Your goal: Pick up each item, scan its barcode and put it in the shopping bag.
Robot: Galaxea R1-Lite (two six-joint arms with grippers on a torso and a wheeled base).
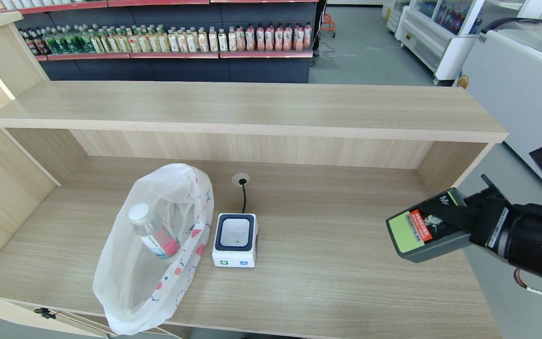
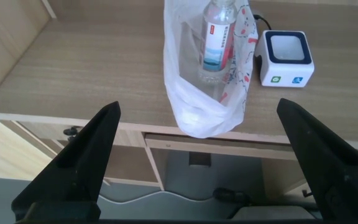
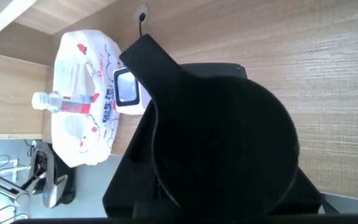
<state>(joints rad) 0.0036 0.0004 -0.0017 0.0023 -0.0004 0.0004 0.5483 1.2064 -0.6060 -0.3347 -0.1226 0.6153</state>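
Fingers of left gripper: two flat black wedges, matte, spread wide, nothing between them. It hangs off the near edge of the counter, with the bag just beyond.

Counter: pale wood-grain laminate, a flat worktop with a raised ledge along the far side.

Shopping bag: thin translucent white plastic with red and blue dots, crinkled. It stands open on the left near part of the counter, its bottom sagging over the near edge.

Bottle: clear plastic cylinder, white screw cap, red and blue label. It sits inside the bag, tilted, cap up and to the left.

Scanner: white rounded cube with a dark-blue frame around a glossy window facing up. It stands just right of the bag, touching or nearly touching it. A black cable runs from its far side to a round grommet in the worktop.

Box: dark grey rectangular carton with a green panel and a red label on top. It is in the air over the counter's right edge, well apart from the scanner.

Right gripper: black, its fingers clamped across the box.
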